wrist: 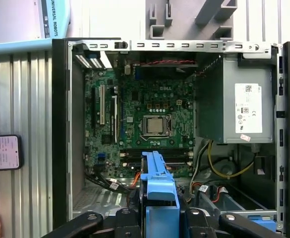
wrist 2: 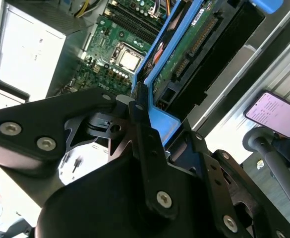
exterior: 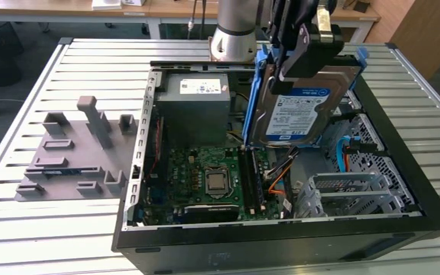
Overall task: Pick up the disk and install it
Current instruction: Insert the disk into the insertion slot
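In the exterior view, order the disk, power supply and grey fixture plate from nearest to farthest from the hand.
1. The disk, held in the hand.
2. The power supply, inside the case.
3. The grey fixture plate, at the exterior view's left.

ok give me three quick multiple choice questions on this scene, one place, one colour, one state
1. Where is the disk?
A. held by the gripper above the computer case
B. seated low inside it
C. lying beside it

2. The disk's carrier rails are:
A. red
B. blue
C. yellow

3. The computer case is:
A. closed
B. open, motherboard exposed
C. upside down

1 A: the gripper clamps it aloft over the case.
2 B: blue rails flank it.
3 B: the motherboard shows inside.
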You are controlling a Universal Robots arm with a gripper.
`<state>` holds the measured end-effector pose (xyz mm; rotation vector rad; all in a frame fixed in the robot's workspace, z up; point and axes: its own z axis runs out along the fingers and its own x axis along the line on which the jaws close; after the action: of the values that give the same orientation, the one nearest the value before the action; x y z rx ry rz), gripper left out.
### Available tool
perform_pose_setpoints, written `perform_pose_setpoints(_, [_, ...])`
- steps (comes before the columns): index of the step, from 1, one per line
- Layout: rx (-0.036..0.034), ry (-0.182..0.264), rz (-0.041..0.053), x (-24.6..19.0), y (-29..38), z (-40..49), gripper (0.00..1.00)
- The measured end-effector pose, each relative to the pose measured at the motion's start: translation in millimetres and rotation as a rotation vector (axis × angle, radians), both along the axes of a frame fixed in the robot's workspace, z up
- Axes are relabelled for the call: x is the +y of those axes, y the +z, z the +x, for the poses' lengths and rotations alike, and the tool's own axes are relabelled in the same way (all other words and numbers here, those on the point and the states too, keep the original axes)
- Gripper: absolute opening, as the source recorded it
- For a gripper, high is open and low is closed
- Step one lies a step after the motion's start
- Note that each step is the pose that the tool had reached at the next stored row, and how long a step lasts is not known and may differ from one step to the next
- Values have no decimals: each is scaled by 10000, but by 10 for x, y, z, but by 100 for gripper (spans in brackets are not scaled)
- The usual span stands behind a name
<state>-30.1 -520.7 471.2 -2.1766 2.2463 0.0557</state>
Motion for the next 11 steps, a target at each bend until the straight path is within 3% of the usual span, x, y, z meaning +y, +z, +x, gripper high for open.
perform_pose_setpoints(6, [0,0,-23,-109,-17,0,36])
perform_pose_setpoints(11, [0,0,-33,-123,-20,36,36])
